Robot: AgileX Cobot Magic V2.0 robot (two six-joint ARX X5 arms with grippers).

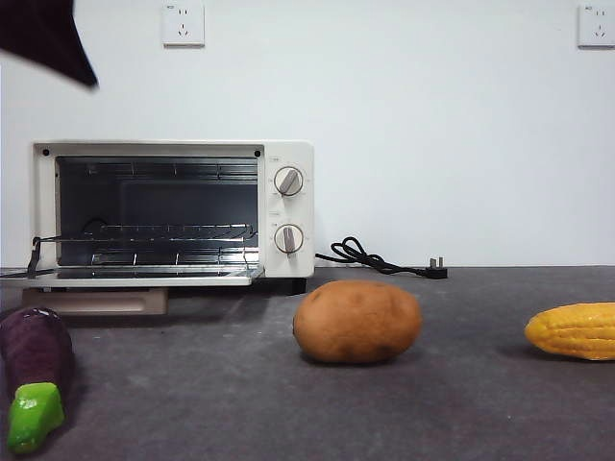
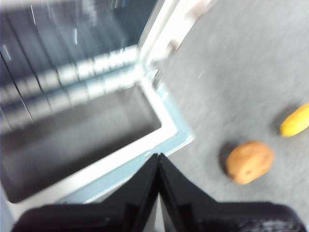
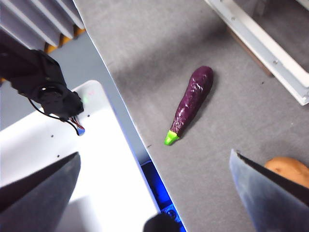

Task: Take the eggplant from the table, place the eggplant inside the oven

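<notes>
**Reaching for the eggplant**

Front: the eggplant (image 1: 36, 370) lay on the table (image 1: 461, 403), before the open oven (image 1: 173, 211).

Left wrist: left gripper (image 2: 158, 159) clenched, empty.

Right wrist: right gripper (image 3: 154, 166) spread wide; it should descend straddling the eggplant's middle.

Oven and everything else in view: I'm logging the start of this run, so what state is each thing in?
oven: door open and folded down, nothing on its rack
eggplant: lying on the table, untouched
potato: lying on the table
corn: lying on the table
left hand: shut, empty, above the oven door
right hand: open, above the eggplant
</notes>
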